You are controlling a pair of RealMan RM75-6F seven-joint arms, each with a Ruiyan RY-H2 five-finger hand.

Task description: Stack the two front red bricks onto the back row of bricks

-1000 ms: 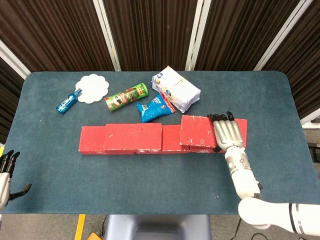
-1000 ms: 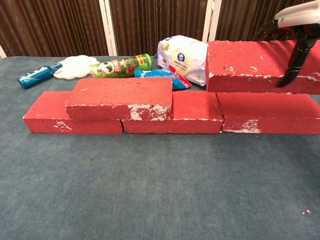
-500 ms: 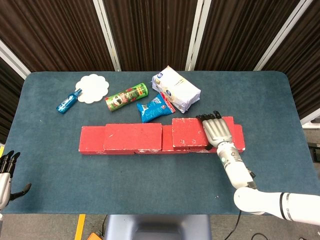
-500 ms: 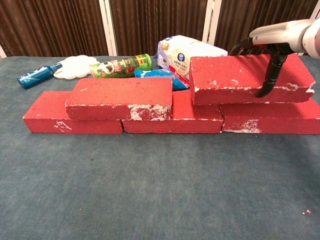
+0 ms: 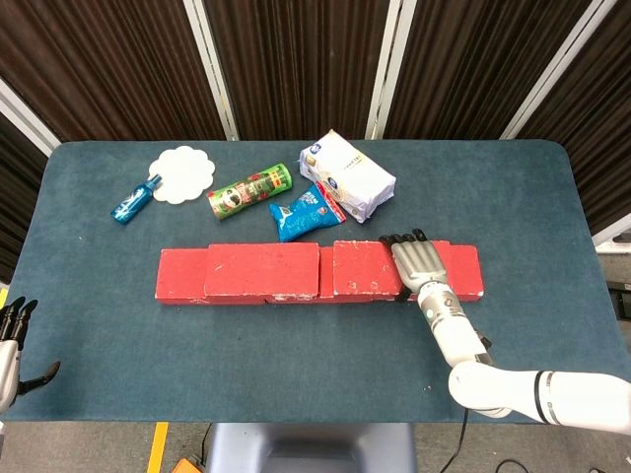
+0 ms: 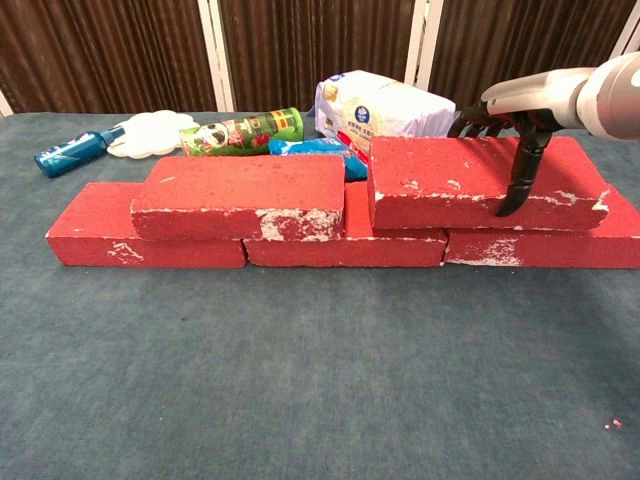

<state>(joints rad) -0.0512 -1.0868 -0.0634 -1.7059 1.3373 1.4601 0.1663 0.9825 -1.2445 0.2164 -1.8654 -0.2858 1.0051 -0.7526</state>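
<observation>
— Why do we have the second brick [image 6: 480,182] sitting where it is?

— We judge it is being set on the back row [image 6: 345,240] so that it spans the joint between two lower bricks, close beside the first stacked brick [image 6: 240,195], with only a narrow gap between the two. In the chest view its underside looks to rest on the row, though we cannot tell whether its full weight is down.

— And our right hand [image 5: 419,264]?

— It grips that second brick from above: the palm lies across the top, the fingers [image 5: 399,239] hook over the far edge, and the thumb [image 6: 520,180] presses down the near face. So it is closed on the brick, not spread free.

— The left hand [image 5: 12,340]?

— At the edge of the worktop [image 5: 296,345], well apart from the bricks, fingers apart and holding nothing.

— What else is about?

— Behind the row lie a white packet [image 5: 347,175], a blue snack bag [image 5: 306,212], a green can [image 5: 249,191], a blue bottle [image 5: 135,199] and a white mat [image 5: 182,173], none touching our stack as far as we can tell.
</observation>
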